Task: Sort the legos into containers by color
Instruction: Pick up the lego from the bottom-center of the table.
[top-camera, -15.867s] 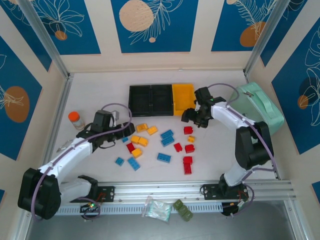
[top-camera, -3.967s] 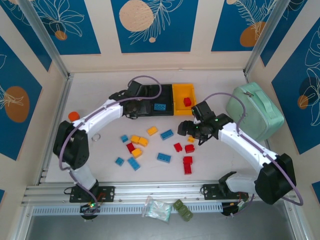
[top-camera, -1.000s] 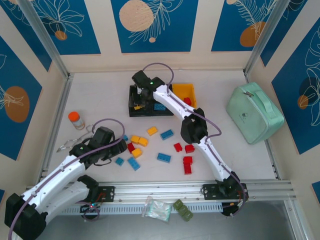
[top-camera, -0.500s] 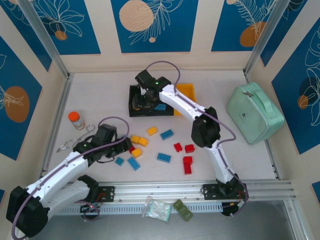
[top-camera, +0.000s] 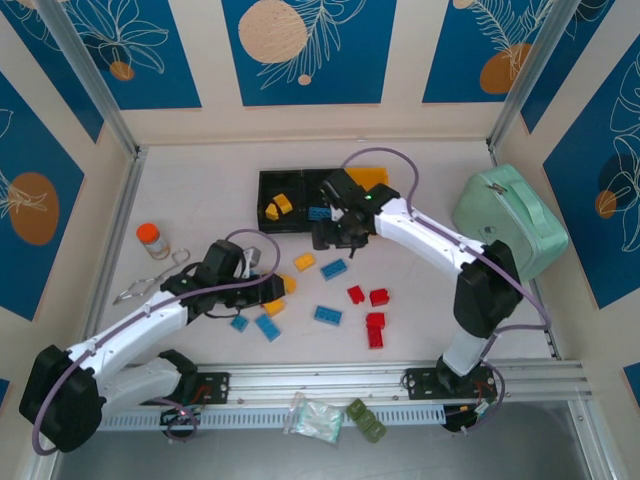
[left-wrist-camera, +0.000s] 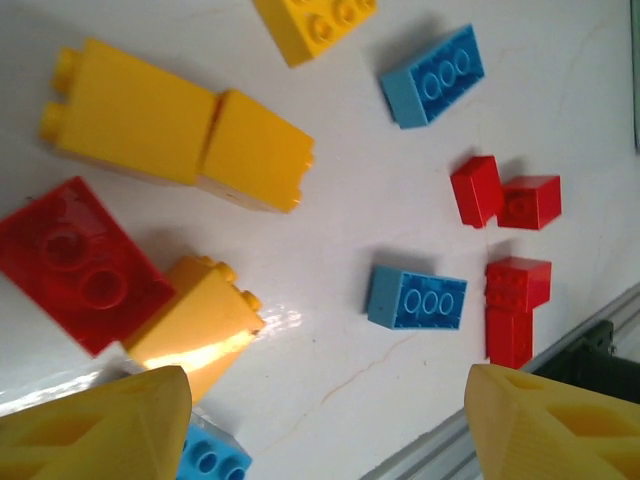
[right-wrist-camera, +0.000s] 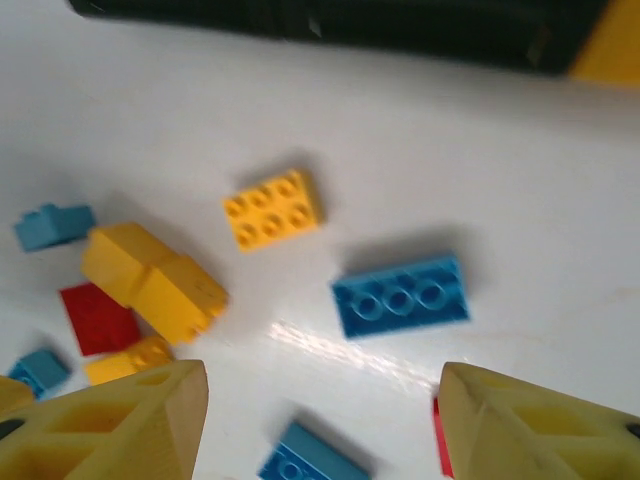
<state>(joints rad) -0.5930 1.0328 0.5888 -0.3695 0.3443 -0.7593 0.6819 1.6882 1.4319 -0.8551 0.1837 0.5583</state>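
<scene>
We see most of the legos (top-camera: 327, 314) loose on the white table (top-camera: 200, 190), scattered in front of the containers (top-camera: 300, 185). They are red, blue and yellow-orange, spaced out on the right and bunched closer on the left. The three bins stand in a row toward the far side. Two yellow bricks lie in the left black bin and a blue brick (top-camera: 318, 213) in the middle one. The yellow bin (top-camera: 368, 177) at the right end is partly hidden by the right arm, so we cannot tell what it holds.

A mint-green case (top-camera: 510, 225) sits at the table's right edge and an orange-capped jar (top-camera: 151, 238) at its left. Cream walls with blue leaf-patterned panels (top-camera: 308, 50) close the space in. An aluminium rail (top-camera: 330, 380) runs along the near edge, with a clear bag (top-camera: 315, 418) and a green lump (top-camera: 366, 420) lying by it.

The left arm reaches low and forward from its base. The left gripper (left-wrist-camera: 325, 400) is over the left cluster, its fingers (left-wrist-camera: 100, 425) spread with nothing between them, above a yellow-orange brick (left-wrist-camera: 195, 325) and a red brick (left-wrist-camera: 80, 265). The right arm rises from its base, folds at the elbow and stretches left across the table. The right gripper (right-wrist-camera: 320, 400) points down just in front of the bins, its fingers (right-wrist-camera: 540, 425) apart and empty. Below it lie a loose blue brick (right-wrist-camera: 400, 295) and a six-stud yellow brick (right-wrist-camera: 272, 208).
</scene>
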